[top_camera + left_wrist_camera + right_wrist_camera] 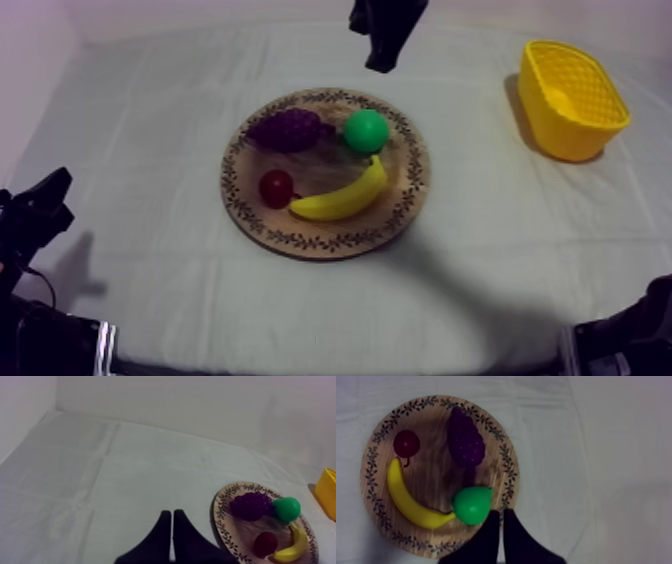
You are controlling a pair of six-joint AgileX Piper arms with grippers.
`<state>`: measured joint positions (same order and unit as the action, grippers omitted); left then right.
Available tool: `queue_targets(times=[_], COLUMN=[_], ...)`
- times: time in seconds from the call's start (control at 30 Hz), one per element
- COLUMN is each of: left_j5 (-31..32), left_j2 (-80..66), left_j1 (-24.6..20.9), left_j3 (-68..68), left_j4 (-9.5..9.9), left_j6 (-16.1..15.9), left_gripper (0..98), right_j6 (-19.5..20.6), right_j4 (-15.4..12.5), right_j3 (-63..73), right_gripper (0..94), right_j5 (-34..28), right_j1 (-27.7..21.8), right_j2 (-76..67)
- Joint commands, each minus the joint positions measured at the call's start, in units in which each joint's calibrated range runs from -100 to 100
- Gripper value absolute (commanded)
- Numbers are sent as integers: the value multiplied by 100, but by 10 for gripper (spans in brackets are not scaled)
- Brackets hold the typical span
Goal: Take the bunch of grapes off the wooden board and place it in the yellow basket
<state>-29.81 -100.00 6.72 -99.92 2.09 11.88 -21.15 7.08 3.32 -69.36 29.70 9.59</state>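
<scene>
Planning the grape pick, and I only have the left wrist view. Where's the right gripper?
Observer: In the top view the right gripper hangs above the far side of the wooden board, nearest the pear.
Operator: Open or shut?
Observer: Shut. In the right wrist view its fingers lie together as a narrow wedge with nothing between them.
Operator: I see just a corner of the basket. How does it stand?
Observer: The yellow basket stands upright on the cloth, to the right of the board and apart from it.
</scene>
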Motion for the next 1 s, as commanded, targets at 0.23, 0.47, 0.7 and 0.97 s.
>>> queue_targets(times=[0.23, 0.47, 0.7, 0.97], left_j5=[-2, -2, -2, -2], left_j2=[0, 0, 0, 0], left_j1=[-3, -3, -3, -3], left_j3=[3, 3, 3, 3], left_j4=[-2, -2, -2, -2], left_j6=[1, 1, 1, 1], left_gripper=[1, 1, 1, 1], right_j6=[-193, -349, -473, -535], right_j4=[-102, -265, -438, -550], right_j3=[1331, 2301, 2951, 3347], right_gripper=[8, 8, 8, 34], right_j5=[-634, -1271, -1707, -1839], right_j1=[9, -15, -34, -51], right_j2=[1069, 1837, 2540, 3135])
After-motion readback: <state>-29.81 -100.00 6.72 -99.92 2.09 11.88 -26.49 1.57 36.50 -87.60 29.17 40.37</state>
